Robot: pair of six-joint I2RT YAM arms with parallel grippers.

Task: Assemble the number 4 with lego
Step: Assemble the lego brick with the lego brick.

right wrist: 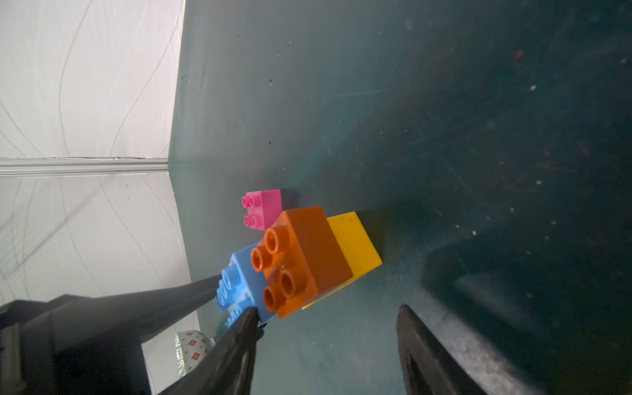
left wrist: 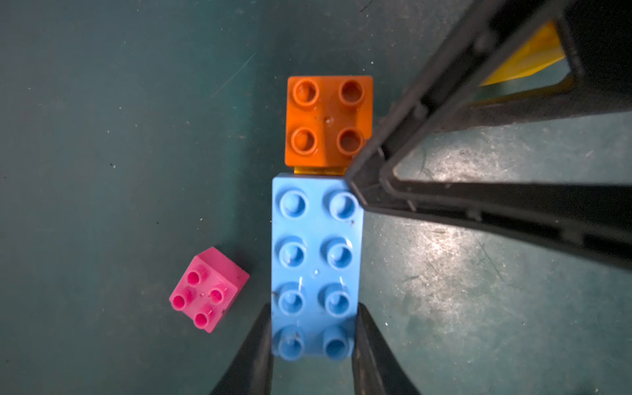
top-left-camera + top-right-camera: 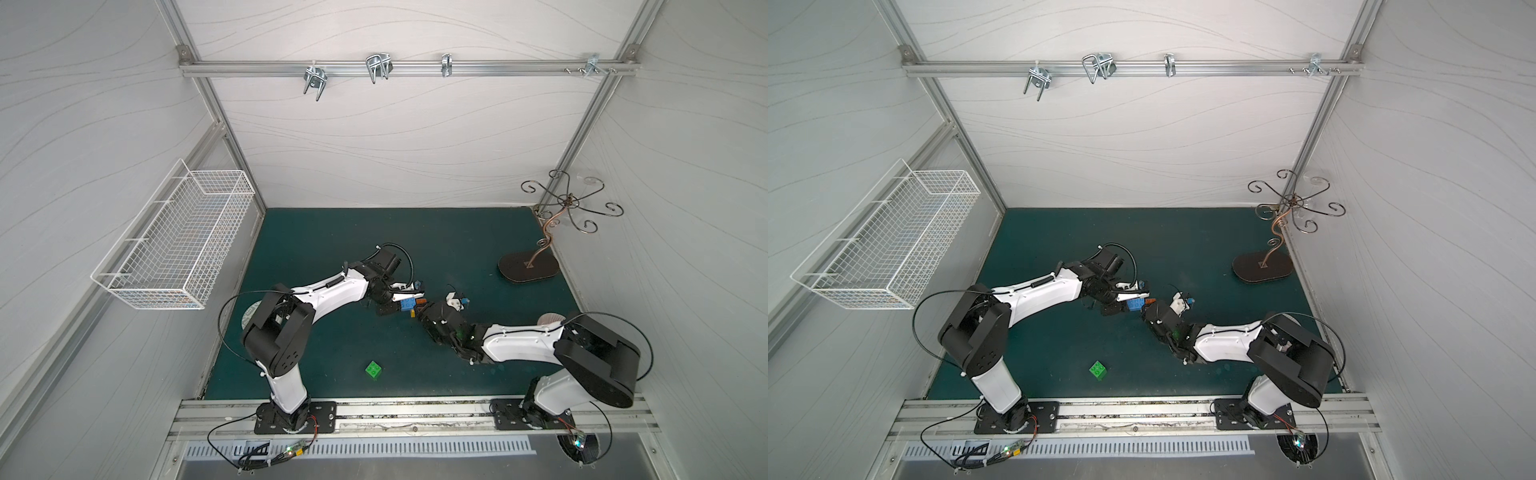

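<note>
**Bricks cluster mid-mat, left arm gripping the blue bar**

The dark green table mat has open floor behind the cluster toward the back wall. The cluster sits near the mat's middle, well apart from both side walls. A bronze wire hook stand takes the far right corner, and a white wire basket hangs on the left wall. A small green square studded brick lies alone near the front rail, between the two arm bases.

The long light-blue eight-stud brick lies studs-up. The orange square four-stud brick sits just off its end, stacked on a yellow square brick. Whether the blue brick is joined to that stack I cannot tell. A pink square brick lies separately just beside the blue one, tilted.

The left gripper is clamped on the blue brick's end, one finger on each long side. The right gripper has its jaws well apart over the mat. One of its fingertips touches the blue brick's corner next to the orange brick.
</note>
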